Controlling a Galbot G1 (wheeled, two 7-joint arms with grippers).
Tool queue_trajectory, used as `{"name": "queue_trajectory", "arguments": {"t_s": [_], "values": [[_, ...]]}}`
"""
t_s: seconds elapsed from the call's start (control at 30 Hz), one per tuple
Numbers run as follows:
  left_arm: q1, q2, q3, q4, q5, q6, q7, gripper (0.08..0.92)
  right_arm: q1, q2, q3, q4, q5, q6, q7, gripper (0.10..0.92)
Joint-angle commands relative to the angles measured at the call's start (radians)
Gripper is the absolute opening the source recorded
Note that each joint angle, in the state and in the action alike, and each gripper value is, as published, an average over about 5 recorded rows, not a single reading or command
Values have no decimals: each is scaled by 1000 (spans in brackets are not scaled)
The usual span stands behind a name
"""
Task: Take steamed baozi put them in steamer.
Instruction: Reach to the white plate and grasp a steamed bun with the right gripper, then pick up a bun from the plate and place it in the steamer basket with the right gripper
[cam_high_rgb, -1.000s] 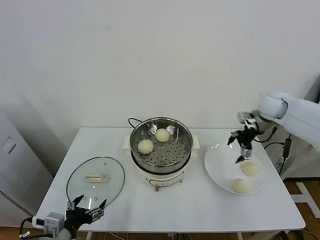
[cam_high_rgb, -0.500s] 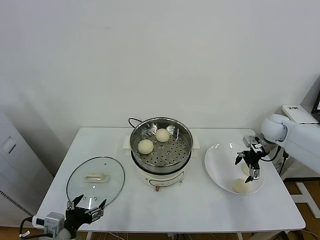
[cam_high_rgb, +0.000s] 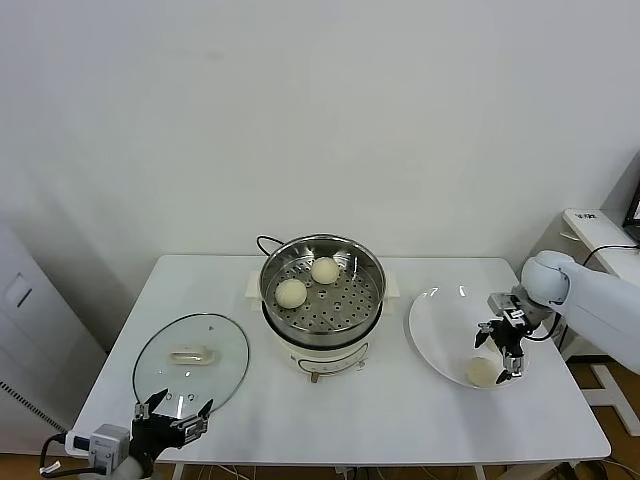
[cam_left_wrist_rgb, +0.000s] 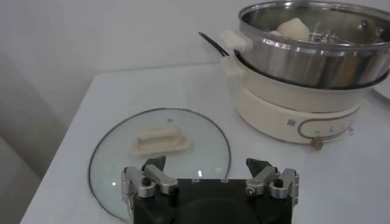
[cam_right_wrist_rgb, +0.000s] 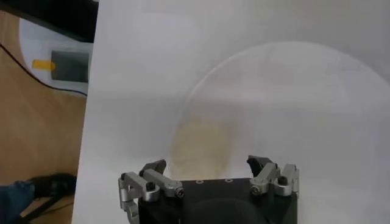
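Observation:
The steel steamer (cam_high_rgb: 322, 290) on its cream cooker base holds two pale baozi (cam_high_rgb: 291, 292) (cam_high_rgb: 324, 270). It also shows in the left wrist view (cam_left_wrist_rgb: 311, 55), where one bun (cam_left_wrist_rgb: 294, 27) peeks over the rim. On the white plate (cam_high_rgb: 430, 320) one baozi (cam_high_rgb: 483, 373) shows. My right gripper (cam_high_rgb: 503, 345) is low over the plate just behind that bun, and it hides the spot beneath it. In the right wrist view the gripper (cam_right_wrist_rgb: 207, 167) is open, with a blurred baozi (cam_right_wrist_rgb: 201, 146) just ahead of its jaws. My left gripper (cam_high_rgb: 168, 425) is parked open at the table's front left.
The oval glass lid (cam_high_rgb: 190, 360) with a cream handle lies flat on the front left of the table, just beyond the left gripper (cam_left_wrist_rgb: 207, 165). A black looped handle sticks out at the cooker's back left. The table's right edge is close to the plate.
My right gripper has come down and forward from above the plate's back rim to low over the plate. It now covers the rear bun. The left arm has not moved.

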Motion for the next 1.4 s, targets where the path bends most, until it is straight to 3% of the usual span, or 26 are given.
{"name": "queue_trajectory", "arguments": {"t_s": [0.03,0.37,0.7,1.03,1.4], "values": [[1,0,1,0,1,0,0,823,-60,19,54,-37,-26,9,4,776],[4,0,2,0,12,-2,0,823,-86,50,85,-76,-7,1,-4,682],[2,-2,7,0,19,1,-5,823,-41,36,56,-62,18,-6,-33,485],[-3,-2,14,0,16,3,-9,823,279,6,-150,12,110,15,-49,450],[-6,5,17,0,13,1,-12,823,532,207,-88,5,133,258,-20,450]]}}
